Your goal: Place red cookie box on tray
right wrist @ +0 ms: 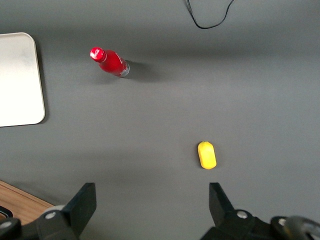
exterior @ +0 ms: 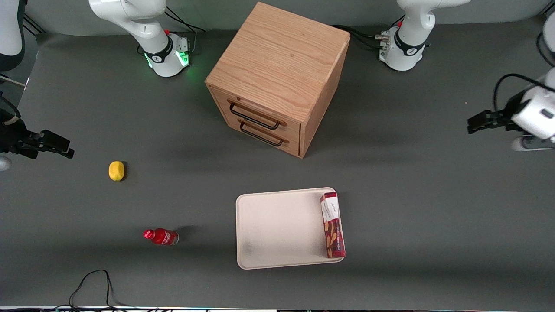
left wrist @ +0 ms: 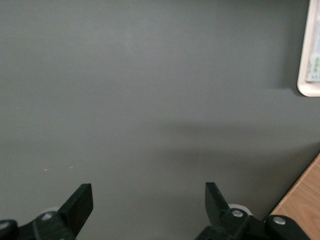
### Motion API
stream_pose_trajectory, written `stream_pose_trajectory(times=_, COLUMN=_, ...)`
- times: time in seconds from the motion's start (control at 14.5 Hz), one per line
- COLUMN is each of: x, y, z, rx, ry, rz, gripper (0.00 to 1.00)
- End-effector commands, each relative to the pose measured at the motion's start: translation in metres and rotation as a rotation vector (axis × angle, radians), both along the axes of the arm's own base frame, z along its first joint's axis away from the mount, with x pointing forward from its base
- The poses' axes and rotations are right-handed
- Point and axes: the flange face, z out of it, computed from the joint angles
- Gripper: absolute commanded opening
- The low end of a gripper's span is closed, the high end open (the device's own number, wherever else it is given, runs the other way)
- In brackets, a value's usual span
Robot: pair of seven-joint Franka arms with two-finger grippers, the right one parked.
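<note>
While pincer (exterior: 472, 124) gapes, slim carton (exterior: 332, 225), flat tray (exterior: 277, 229)

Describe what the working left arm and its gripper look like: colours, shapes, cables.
The left arm is glossy white with rounded housings; a black cable loops over its wrist. Its base, by the wooden drawer cabinet, wears a black band and trails black cables. The gripper near the working arm's end of the table is matte black, with two wedge-shaped fingers spread apart, fixed by silver screws.

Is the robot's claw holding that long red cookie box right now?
No. The red cookie box lies on the tray, while the left gripper hangs open and empty toward the working arm's end of the table.
</note>
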Motion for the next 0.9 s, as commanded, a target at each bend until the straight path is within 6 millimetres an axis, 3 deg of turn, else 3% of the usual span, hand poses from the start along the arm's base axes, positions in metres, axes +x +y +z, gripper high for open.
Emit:
stream_pose_trajectory(times=0.0, x=0.0055, y=-0.0009, z=0.0119, rx=0.006, ry=0.002, rz=-0.008, gripper=1.0)
stream_pose_trajectory(times=0.83, x=0.0058, y=-0.0083, z=0.0038, rx=0.019, ry=0.039, rz=-0.029, gripper=1.0)
